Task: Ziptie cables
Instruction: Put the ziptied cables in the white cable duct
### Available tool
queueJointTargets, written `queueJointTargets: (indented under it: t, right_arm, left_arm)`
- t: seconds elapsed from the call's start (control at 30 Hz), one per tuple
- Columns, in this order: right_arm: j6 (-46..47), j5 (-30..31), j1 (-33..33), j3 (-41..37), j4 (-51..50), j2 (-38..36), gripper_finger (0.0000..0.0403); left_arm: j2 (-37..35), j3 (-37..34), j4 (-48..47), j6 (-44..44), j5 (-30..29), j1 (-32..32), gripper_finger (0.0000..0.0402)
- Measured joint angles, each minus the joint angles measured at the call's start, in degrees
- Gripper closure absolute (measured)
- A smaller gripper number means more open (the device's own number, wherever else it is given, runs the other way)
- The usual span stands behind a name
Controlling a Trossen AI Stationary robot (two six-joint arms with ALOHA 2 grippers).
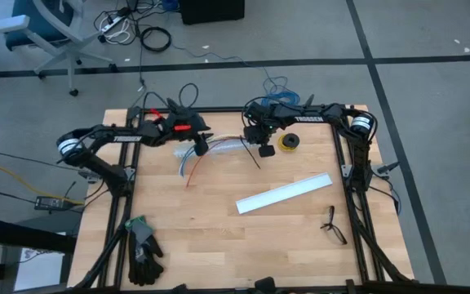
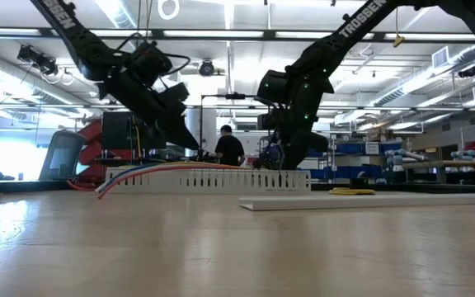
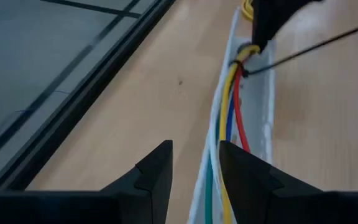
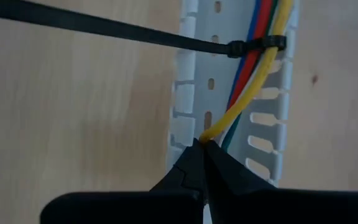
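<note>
Right gripper has its two fingers pinched together on the cables, clamped at the end of the bundle where the yellow strand runs straight into the fingertips. From the overhead camera that gripper sits at about one o'clock from the table's middle, just beside the yellow wire spool.

Wrapped round the bundle close above the pinch is the ziptie: its head is cinched against the coloured wires and its long black tail shoots off sideways across the bare wood. Seen from above, the tail slants away toward the middle of the table.

Those cables lie in a white slotted channel, red, blue, yellow, green and white side by side. From table height the bundle droops off the channel's end toward the wood.

Over at roughly eleven o'clock, the left gripper hangs above the other stretch of the wires. Through its own camera the fingers stand apart, with the wires passing between and under them, not gripped.

A second white channel lies well apart at about four o'clock, a small black forked object sits near the right edge, and a pair of gloves rests at seven o'clock.
</note>
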Motion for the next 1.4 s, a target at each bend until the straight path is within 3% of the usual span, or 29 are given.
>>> queueJointTargets:
  t: [0.17,0.33,0.43,0.63,0.9,1.4]
  right_arm:
    - [-1.1,-0.5,0.0,0.0,0.6,0.0,0.0402]
    - [-1.0,-2.3,0.0,0.0,0.9,0.1,0.0402]
    - [-1.0,-2.5,0.0,0.0,1.1,0.1,0.0402]
    - [-1.0,-2.7,0.0,0.0,1.2,0.1,0.0402]
    - [-0.9,-2.7,0.0,0.0,1.6,0.1,0.0402]
    - [-0.3,-4.3,-1.2,0.0,2.8,0.1,0.0403]
  left_arm:
    - [7.1,9.5,-5.5,-0.1,7.7,2.1,0.0271]
    - [14.2,23.2,-20.9,4.5,8.5,3.6,0.028]
    - [18.0,31.0,-29.6,9.3,12.2,3.6,0.0282]
    - [25.7,41.7,-37.0,12.8,10.6,3.5,0.0282]
    - [33.1,46.8,-47.5,16.9,11.9,3.3,0.0291]
    - [30.9,46.8,-58.9,19.5,19.8,3.2,0.0365]
